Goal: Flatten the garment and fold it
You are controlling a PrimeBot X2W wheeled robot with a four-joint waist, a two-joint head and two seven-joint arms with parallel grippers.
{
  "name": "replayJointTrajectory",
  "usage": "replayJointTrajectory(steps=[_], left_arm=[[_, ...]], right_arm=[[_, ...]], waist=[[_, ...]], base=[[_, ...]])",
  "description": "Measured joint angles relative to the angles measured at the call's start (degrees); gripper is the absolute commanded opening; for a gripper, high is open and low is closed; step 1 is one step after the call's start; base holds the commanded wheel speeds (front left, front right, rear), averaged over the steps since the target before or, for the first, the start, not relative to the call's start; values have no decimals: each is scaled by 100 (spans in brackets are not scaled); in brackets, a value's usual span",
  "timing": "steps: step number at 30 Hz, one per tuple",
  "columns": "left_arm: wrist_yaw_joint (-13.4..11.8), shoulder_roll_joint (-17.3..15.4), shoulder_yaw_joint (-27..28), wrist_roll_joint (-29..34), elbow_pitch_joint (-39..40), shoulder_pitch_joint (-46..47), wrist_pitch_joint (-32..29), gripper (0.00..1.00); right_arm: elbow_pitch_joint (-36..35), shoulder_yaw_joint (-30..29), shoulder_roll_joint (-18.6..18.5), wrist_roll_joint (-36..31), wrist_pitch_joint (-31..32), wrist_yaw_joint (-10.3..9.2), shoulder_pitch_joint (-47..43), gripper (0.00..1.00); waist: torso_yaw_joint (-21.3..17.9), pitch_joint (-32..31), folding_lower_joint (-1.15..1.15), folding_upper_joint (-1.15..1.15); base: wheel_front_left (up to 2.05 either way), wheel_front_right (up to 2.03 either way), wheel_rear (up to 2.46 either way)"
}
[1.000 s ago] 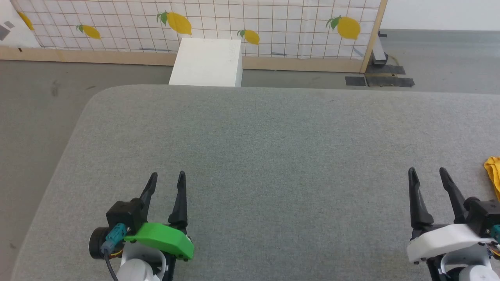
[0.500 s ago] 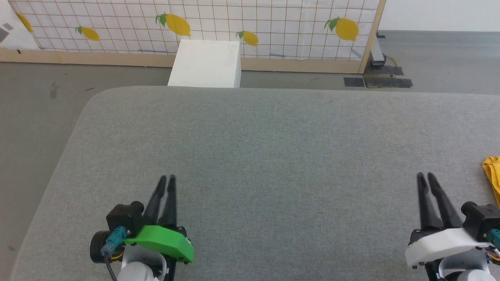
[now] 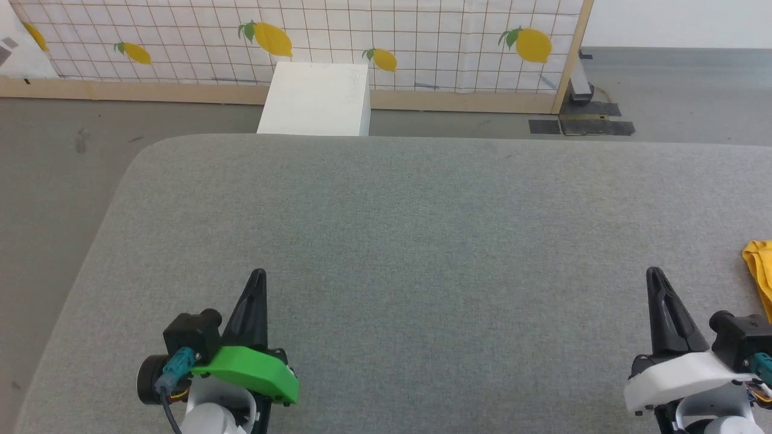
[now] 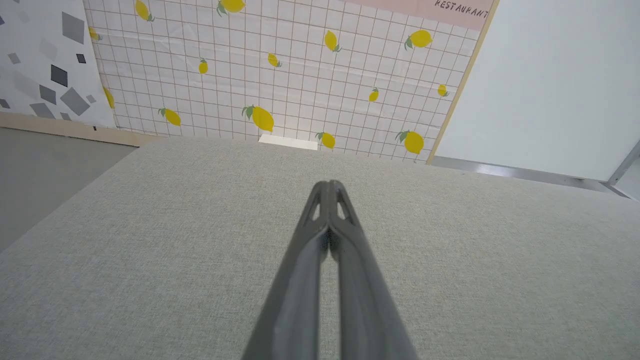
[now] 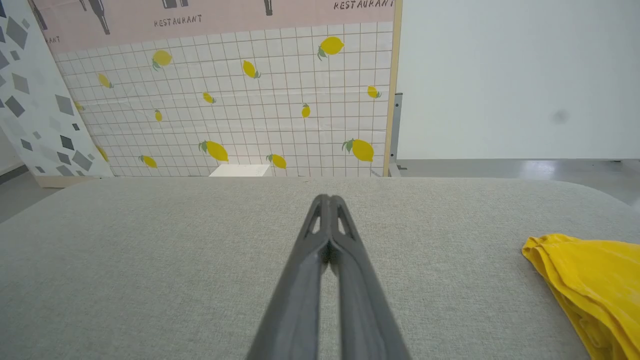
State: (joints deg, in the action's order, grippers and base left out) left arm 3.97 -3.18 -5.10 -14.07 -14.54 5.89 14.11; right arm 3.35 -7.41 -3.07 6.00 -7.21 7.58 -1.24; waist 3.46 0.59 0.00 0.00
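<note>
Both claws have closed since a second ago: left claw (image 3: 258,274) and right claw (image 3: 654,272) are pinched fully shut, empty, above the tabletop (image 3: 422,229).
Bunched and untouched, the garment (image 3: 759,271) lies near the right claw's right side; a closed-claw approach would likely shove it aside.

- The garment (image 3: 761,268), at the right side of the counter (image 3: 422,229): cut by the frame edge in the head view, and by the right and bottom edges in the right wrist view; its full shape cannot be told.
- The white box (image 3: 313,99), beyond the counter's far edge: base hidden behind that edge.
- The counter: runs out of frame at right and bottom.
</note>
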Motion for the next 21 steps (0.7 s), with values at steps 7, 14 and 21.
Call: replayJointTrajectory(steps=[7, 14, 21], left_arm=[[-5, 0, 33, 98, 67, -2, -92, 0], [-9, 0, 58, 160, 160, -10, -154, 0], [-53, 0, 78, 234, 240, -30, -255, 0]], right_arm=[[-4, 37, 0, -4, 22, 0, 0, 0], [-20, 83, 0, -54, 73, 0, 1, 0], [-36, 129, 0, -101, 123, 0, 1, 0]], waist=[[-20, -3, 0, 0], [-41, -7, 0, 0], [-61, -10, 0, 0]], base=[[0, 0, 0], [0, 0, 0], [0, 0, 0]])
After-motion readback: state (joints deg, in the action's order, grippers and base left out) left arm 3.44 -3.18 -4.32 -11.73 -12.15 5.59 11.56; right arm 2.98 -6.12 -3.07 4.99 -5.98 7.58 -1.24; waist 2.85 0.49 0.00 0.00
